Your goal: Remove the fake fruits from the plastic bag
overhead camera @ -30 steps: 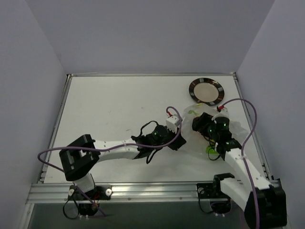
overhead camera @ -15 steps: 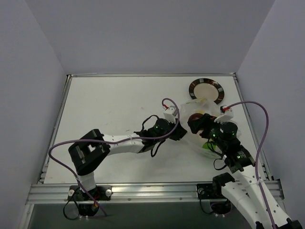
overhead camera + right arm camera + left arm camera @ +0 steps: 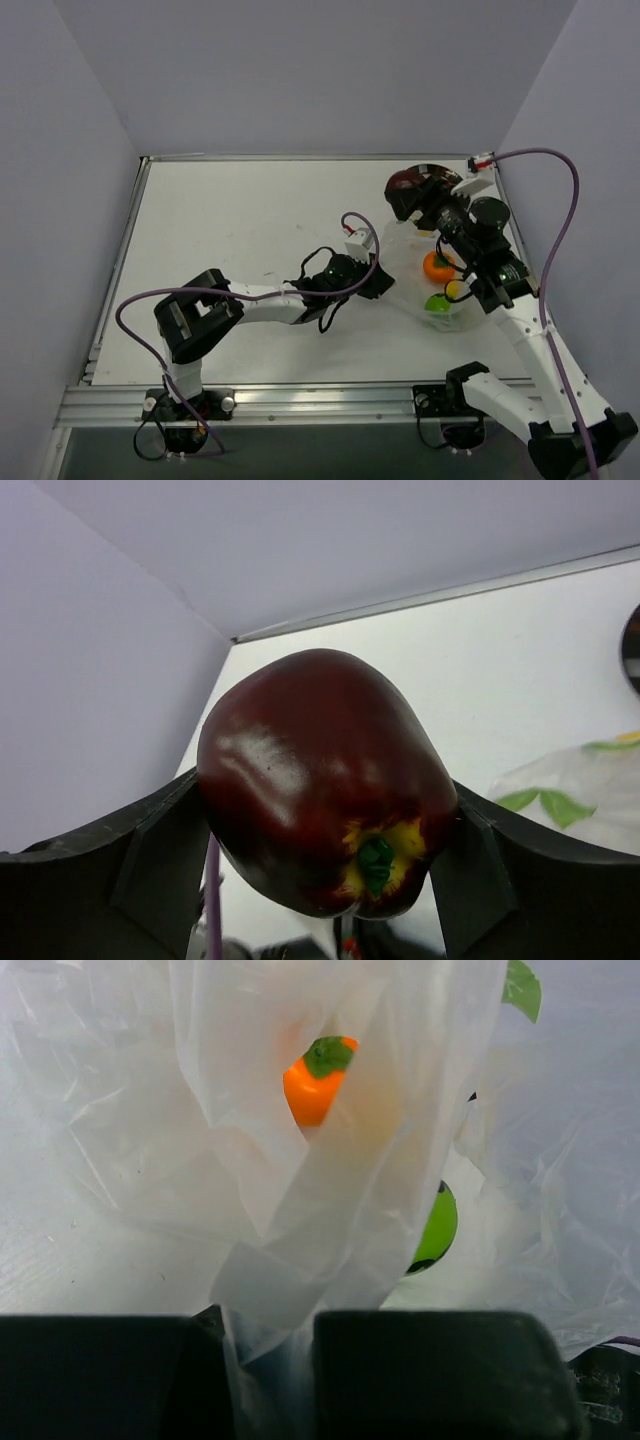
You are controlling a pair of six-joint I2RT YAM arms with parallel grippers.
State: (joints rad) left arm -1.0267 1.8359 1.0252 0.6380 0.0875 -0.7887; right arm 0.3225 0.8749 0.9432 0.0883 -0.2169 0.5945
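Fake fruits are coming out one at a time. The dark red fruit (image 3: 325, 770) sat low inside the plastic bag (image 3: 405, 262) a second ago, between the fingers of the right gripper (image 3: 408, 188). It is now clear of the film, held in the air beyond the bag's far edge. The right gripper is closed on it, with a finger pressed against each flank in the right wrist view.

With that arm lifted away, the bag's contents show from above. An orange fruit (image 3: 437, 265) lies in the middle of the bag, with a green fruit (image 3: 437, 302) and a yellow fruit (image 3: 458, 290) toward its near side. The left gripper (image 3: 265, 1332) is at the bag's left edge, as it was before. It is clamped on a fold of film that runs up between its two fingers, and the orange and green fruits glow through the film beyond them. The bag rests on the table (image 3: 250, 220).

My reading is that one fruit is out and only needs setting down away from the bag, while at least three remain inside. The left gripper's pinch looks useful, since it should keep the mouth of the bag from dragging along on the next reach.
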